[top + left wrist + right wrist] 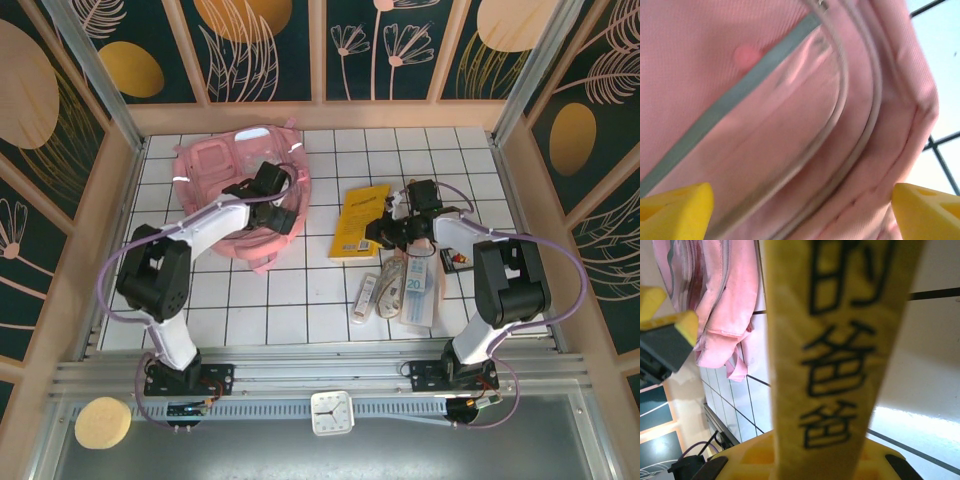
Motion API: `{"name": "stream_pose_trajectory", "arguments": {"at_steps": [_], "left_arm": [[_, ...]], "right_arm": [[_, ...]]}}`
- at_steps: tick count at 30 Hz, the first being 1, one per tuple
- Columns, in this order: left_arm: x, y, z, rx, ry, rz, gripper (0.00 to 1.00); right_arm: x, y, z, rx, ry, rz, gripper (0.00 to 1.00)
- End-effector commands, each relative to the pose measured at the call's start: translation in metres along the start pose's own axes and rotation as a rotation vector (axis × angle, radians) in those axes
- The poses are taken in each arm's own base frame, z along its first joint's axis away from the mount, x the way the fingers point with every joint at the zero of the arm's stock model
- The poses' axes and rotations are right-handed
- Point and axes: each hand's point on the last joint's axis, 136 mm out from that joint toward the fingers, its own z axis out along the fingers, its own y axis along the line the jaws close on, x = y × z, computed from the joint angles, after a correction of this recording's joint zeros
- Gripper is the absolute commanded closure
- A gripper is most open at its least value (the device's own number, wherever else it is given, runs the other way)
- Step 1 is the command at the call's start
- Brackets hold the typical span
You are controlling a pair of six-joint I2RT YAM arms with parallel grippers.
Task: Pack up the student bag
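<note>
Pink and slumped, the bag (215, 175) lay at the far left of the tiled worktop (260, 320), with the left end effector (800, 212) poised directly over its zipped front panel. Its yellow fingertips (675, 207) stood wide apart and gripped nothing; only fabric and zip lines showed between them. Whether the bag's mouth was open could not be told.

At centre right, well apart from the bag, the right end effector (395, 228) was clamped on the near edge of a yellow book (360, 222), whose cover carried black printed characters. Loose stationery (405, 290) lay just beside that arm, nearer the bases.

The main risk appeared to lie in the pinch on the book. Held by one thin edge, it could swing or slide out once lifted, dropping back among the stationery. A second hazard seemed to be the bag itself: with no hold on the soft fabric, the opening could sag, leaving the book to catch on a zip or strap. Carrying the book across would also bring both arms close together over the bag, where a clash looked possible. A low sweep could scatter the stationery.
</note>
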Motion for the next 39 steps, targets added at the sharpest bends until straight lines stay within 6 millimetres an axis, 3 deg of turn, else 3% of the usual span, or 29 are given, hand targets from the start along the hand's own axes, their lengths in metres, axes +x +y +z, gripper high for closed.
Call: {"name": "stream_pose_trajectory", "arguments": {"at_steps": [1, 7, 11, 16, 18, 21, 25, 27, 30, 31, 35, 39], "left_arm": [[0.000, -0.015, 0.016, 0.063, 0.046, 0.035, 0.21], [0.011, -0.031, 0.018, 0.158, 0.091, 0.046, 0.21], [0.015, -0.042, 0.014, 0.221, 0.112, 0.049, 0.01], [0.021, -0.048, 0.015, 0.257, 0.154, 0.066, 0.03], [0.024, -0.046, 0.020, 0.241, 0.167, 0.069, 0.13], [0.023, -0.045, 0.029, 0.225, 0.187, 0.067, 0.36], [0.020, -0.042, 0.037, 0.200, 0.203, 0.057, 0.45], [0.020, -0.041, 0.037, 0.195, 0.205, 0.061, 0.56], [0.010, -0.043, 0.027, 0.211, 0.190, 0.046, 0.90], [0.002, -0.044, 0.019, 0.221, 0.175, 0.034, 0.97], [-0.046, -0.050, -0.021, 0.299, 0.070, -0.028, 0.96], [-0.058, -0.053, -0.029, 0.326, 0.059, -0.045, 1.00]], "right_arm": [[-0.005, 0.013, -0.001, -0.037, 0.002, -0.056, 1.00], [-0.005, 0.011, -0.002, -0.028, 0.000, -0.060, 1.00], [-0.004, 0.009, -0.001, -0.030, 0.004, -0.057, 1.00], [-0.003, 0.007, 0.001, -0.029, 0.008, -0.056, 1.00], [-0.002, 0.006, 0.002, -0.029, 0.007, -0.054, 1.00], [-0.002, 0.006, 0.002, -0.030, 0.007, -0.054, 1.00], [-0.003, 0.006, 0.001, -0.024, 0.007, -0.062, 1.00], [-0.004, 0.007, 0.001, -0.022, 0.004, -0.064, 1.00], [-0.004, 0.008, 0.000, -0.024, -0.001, -0.064, 1.00], [-0.004, 0.008, -0.001, -0.024, -0.002, -0.065, 1.00], [-0.005, 0.012, -0.002, -0.030, -0.005, -0.077, 1.00], [-0.009, 0.016, -0.003, -0.035, -0.014, -0.086, 1.00]]}}
